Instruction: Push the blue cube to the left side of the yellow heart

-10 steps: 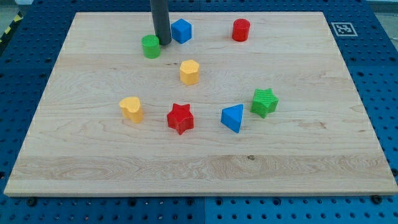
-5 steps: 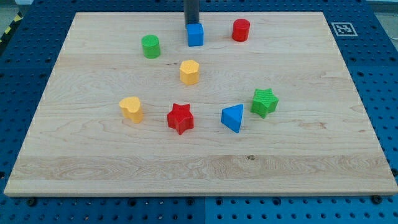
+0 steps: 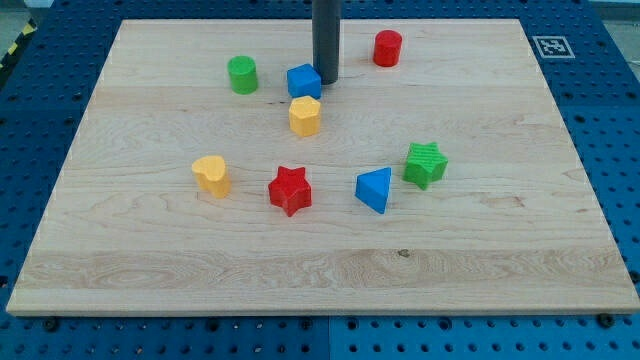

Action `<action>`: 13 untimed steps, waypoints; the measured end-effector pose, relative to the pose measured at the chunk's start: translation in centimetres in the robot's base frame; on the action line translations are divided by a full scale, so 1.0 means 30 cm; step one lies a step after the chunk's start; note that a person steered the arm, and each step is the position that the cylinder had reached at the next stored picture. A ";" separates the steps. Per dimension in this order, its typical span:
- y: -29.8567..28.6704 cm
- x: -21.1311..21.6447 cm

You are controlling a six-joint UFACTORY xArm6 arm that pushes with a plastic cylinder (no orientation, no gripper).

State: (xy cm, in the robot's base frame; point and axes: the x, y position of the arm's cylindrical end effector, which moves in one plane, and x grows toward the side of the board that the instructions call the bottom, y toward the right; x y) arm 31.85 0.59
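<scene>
The tool, a plain rod without jaws, sets my tip against the blue cube, right side, just above the yellow hexagon block.

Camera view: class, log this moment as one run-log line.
my tip: at blue cube's right side | blue cube: just above yellow hexagon block | yellow heart: apart, lower left | push: unfinished

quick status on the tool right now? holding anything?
No gripper here, just a rod, so nothing opens, closes or holds. My tip is down on the board, against the right side of the blue cube, which sits just above the yellow block.
</scene>
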 end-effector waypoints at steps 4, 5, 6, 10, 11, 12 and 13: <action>-0.058 0.005; -0.072 0.051; -0.086 0.112; -0.276 0.113; -0.332 0.113; -0.402 0.113; -0.469 0.113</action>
State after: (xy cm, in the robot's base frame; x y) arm 35.23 -13.48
